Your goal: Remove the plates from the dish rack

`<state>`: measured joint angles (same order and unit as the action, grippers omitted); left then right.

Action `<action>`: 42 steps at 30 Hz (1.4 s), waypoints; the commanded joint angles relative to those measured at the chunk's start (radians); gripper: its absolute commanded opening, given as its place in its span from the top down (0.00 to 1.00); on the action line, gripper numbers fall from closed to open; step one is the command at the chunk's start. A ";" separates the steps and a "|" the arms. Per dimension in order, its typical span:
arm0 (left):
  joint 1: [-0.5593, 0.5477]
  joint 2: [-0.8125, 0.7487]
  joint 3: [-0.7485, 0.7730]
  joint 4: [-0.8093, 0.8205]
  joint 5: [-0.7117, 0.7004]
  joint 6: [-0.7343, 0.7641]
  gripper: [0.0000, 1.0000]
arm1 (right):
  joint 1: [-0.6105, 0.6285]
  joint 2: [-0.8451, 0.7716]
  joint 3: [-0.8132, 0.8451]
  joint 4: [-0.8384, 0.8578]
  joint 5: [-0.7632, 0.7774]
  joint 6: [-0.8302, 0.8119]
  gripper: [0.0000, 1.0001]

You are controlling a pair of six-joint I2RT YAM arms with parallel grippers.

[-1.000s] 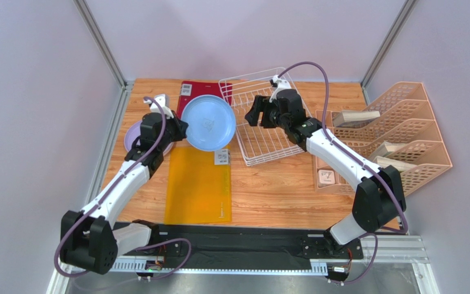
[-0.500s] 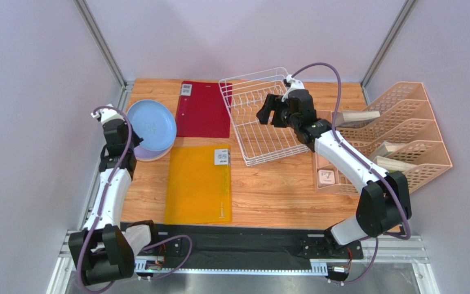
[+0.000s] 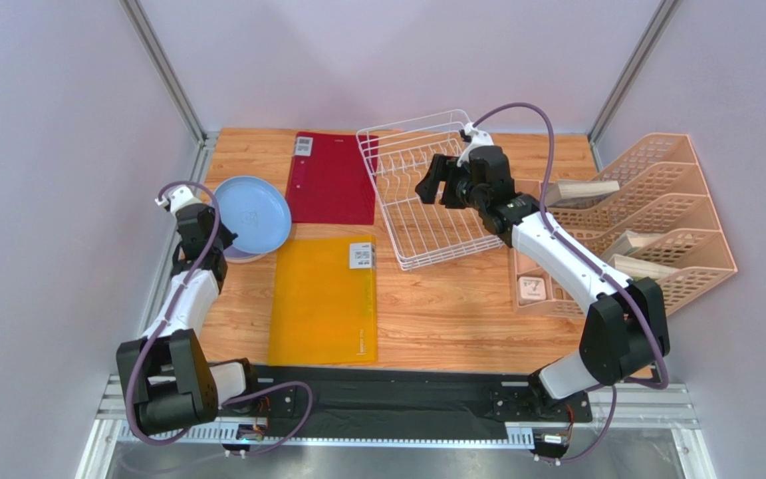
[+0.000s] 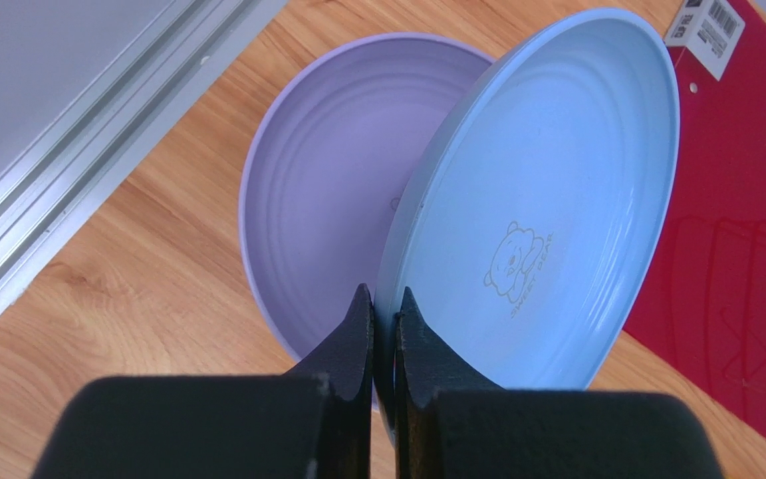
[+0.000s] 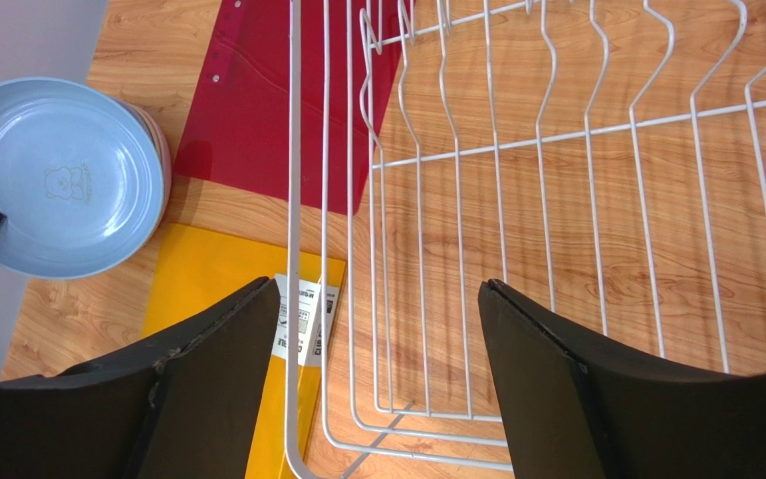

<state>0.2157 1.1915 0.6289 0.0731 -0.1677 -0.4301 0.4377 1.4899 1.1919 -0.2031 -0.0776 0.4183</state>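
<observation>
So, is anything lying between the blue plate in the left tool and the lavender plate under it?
Nothing visible does. The left tool is shut on the rim of the light blue plate, which hangs tilted over the lavender plate; only that plate's bare inside shows below it.

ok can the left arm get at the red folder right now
Probably not yet: the left gripper is shut on the blue plate. The red folder lies right beside it, so reach itself looks fine.

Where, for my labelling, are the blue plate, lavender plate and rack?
blue plate (image 4: 542,225): left wrist view, inner face.
lavender plate (image 4: 332,215): left wrist view, inner face.
rack (image 3: 427,200): top view, wire floor.
</observation>
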 commanded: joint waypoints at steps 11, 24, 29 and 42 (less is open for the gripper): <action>0.054 -0.033 -0.009 0.074 -0.073 -0.055 1.00 | 0.003 0.064 0.026 0.037 -0.063 0.002 0.22; 0.057 0.029 -0.012 0.036 -0.090 -0.075 0.83 | 0.002 0.049 0.003 0.036 -0.048 -0.015 0.22; 0.056 0.045 0.003 0.004 -0.070 -0.073 0.38 | 0.003 0.037 -0.011 0.031 -0.037 -0.024 0.22; 0.054 -0.085 0.100 -0.113 0.259 0.028 0.34 | 0.001 -0.034 -0.075 0.033 0.154 -0.137 0.21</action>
<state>0.2653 1.1938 0.6430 0.0025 -0.0860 -0.4683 0.4377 1.5230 1.1412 -0.2043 -0.0448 0.3515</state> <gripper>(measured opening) 0.663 0.787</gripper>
